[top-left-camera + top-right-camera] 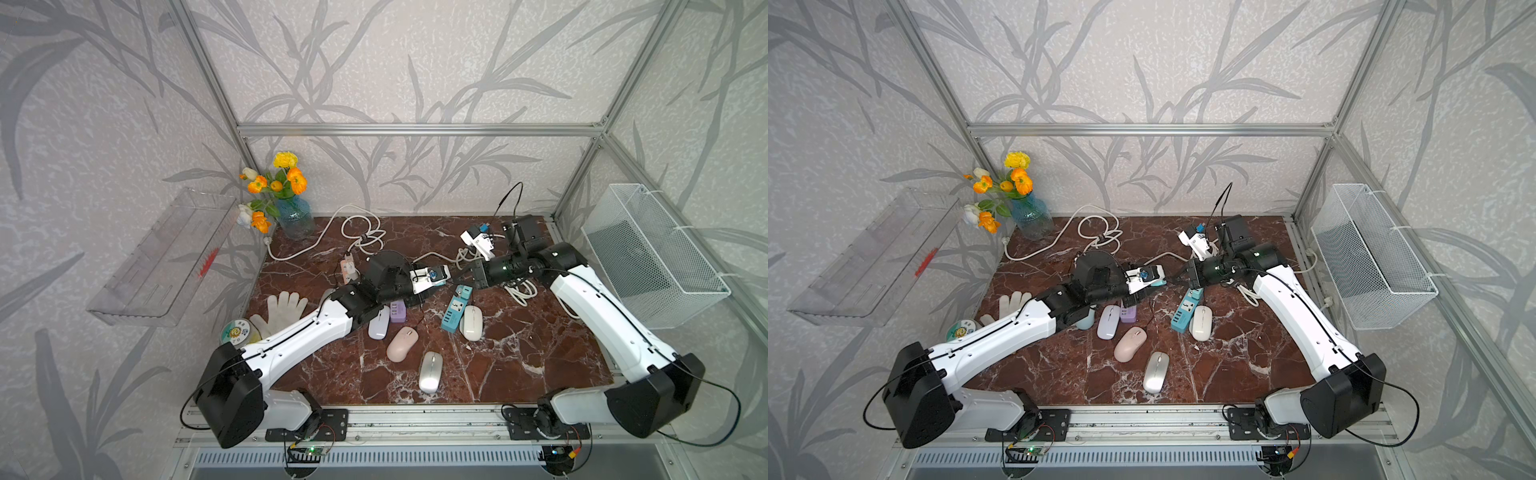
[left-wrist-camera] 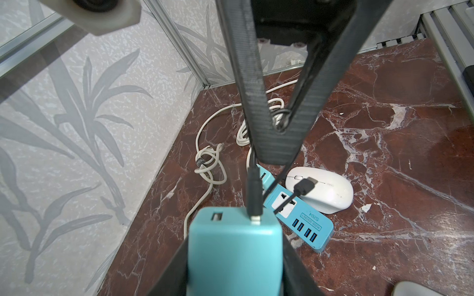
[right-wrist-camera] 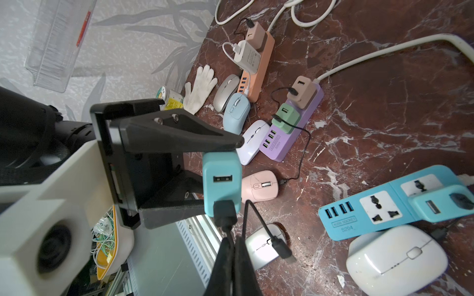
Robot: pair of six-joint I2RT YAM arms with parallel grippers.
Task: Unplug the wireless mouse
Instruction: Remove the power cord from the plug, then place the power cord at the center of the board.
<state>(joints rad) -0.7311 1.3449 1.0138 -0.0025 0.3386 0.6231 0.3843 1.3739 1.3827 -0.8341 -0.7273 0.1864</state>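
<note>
Left gripper [image 3: 222,174] jaws clamp a light, rigid charger [image 2: 232,246]. Right gripper [image 3: 232,242] jaws pinch its limp cable [image 3: 227,228]; the plug [image 2: 254,192] seems firmer.

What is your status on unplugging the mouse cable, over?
Left gripper clamps teal charger, lifted. Right gripper shut on black cable beside its plug, plug seated in charger. Cable's far end hangs free. Blue power strip lies below.
</note>
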